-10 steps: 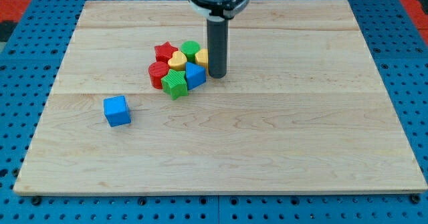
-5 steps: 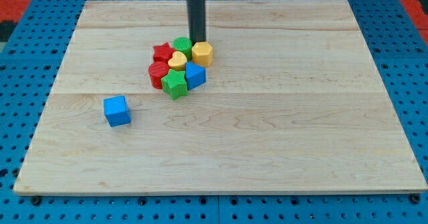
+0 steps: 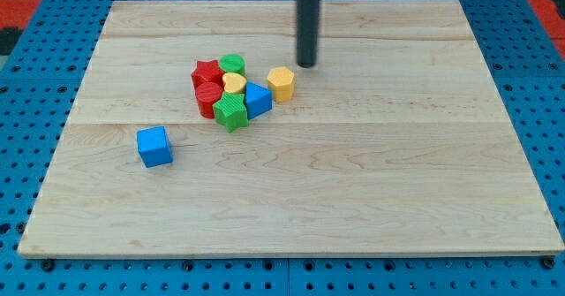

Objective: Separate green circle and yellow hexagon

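Note:
The green circle (image 3: 232,64) sits at the top of a cluster of blocks left of the board's middle. The yellow hexagon (image 3: 281,83) stands apart to the right of the cluster, with a gap between it and the green circle and close to the blue block (image 3: 257,98). My tip (image 3: 306,64) rests on the board just up and to the right of the yellow hexagon, not touching it.
The cluster also holds a red star (image 3: 207,72), a red round block (image 3: 209,97), a yellow heart-like block (image 3: 234,84) and a green star (image 3: 231,111). A blue cube (image 3: 154,146) lies alone at the lower left. The wooden board (image 3: 353,181) sits on a blue pegboard.
My tip moved from the cluster's right side to between green circle and yellow hexagon, then out to the right. The hexagon shifted right and down, the green circle left.

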You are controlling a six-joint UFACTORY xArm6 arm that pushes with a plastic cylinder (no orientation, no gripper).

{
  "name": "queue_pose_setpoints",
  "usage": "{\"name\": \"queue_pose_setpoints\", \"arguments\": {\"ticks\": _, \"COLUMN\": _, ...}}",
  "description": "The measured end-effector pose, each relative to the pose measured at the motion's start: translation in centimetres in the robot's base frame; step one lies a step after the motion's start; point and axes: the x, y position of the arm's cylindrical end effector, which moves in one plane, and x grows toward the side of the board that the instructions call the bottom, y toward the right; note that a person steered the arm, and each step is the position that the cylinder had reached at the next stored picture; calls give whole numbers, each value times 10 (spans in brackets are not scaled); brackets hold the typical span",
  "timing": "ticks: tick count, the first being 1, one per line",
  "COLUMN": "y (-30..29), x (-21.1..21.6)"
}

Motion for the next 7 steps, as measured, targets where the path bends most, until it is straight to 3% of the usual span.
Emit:
{"name": "queue_pose_setpoints", "arguments": {"ticks": 4, "y": -45, "x": 46}}
{"name": "queue_pose_setpoints", "arguments": {"ticks": 6, "y": -43, "x": 26}}
{"name": "queue_pose_setpoints", "arguments": {"ticks": 7, "y": -38, "x": -10}}
